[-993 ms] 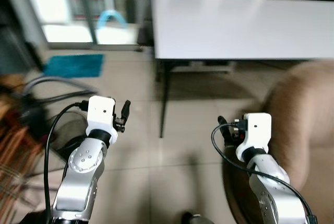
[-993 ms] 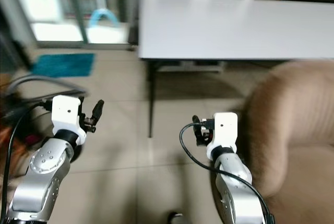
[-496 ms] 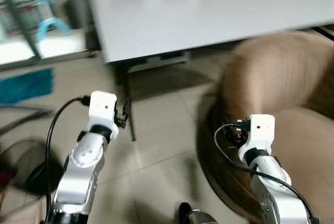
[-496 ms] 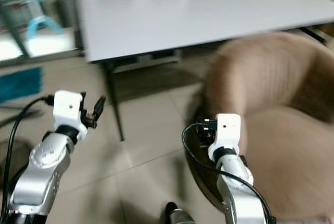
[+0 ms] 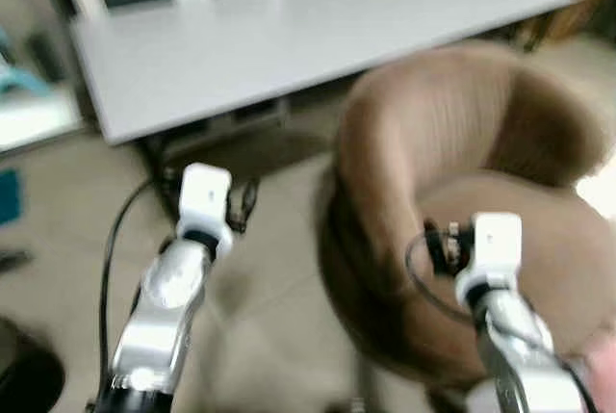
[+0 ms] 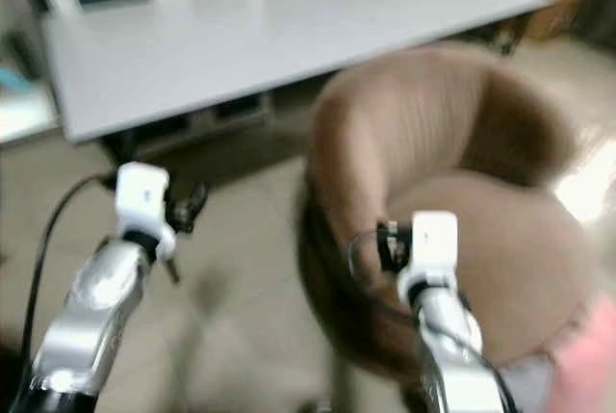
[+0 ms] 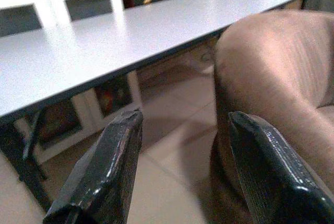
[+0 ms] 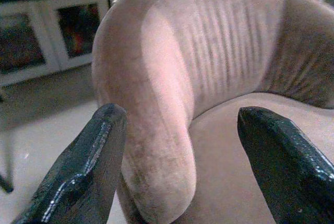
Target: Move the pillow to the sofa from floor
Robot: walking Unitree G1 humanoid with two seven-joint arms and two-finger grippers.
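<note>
1. The head camera has swung right: the brown sofa (image 5: 462,192) now sits close ahead, the white bench (image 5: 289,28) behind.
2. Left end effector (image 7: 180,166) and right end effector (image 8: 180,164) both empty, fingers apart.
3. No pillow is identifiable; the search probably continues.

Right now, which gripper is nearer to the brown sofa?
The right. The right gripper hangs open in front of the brown sofa, facing its seat and curved back. The left gripper, also open, is off to the sofa's side, above the floor, in front of the white table.
</note>
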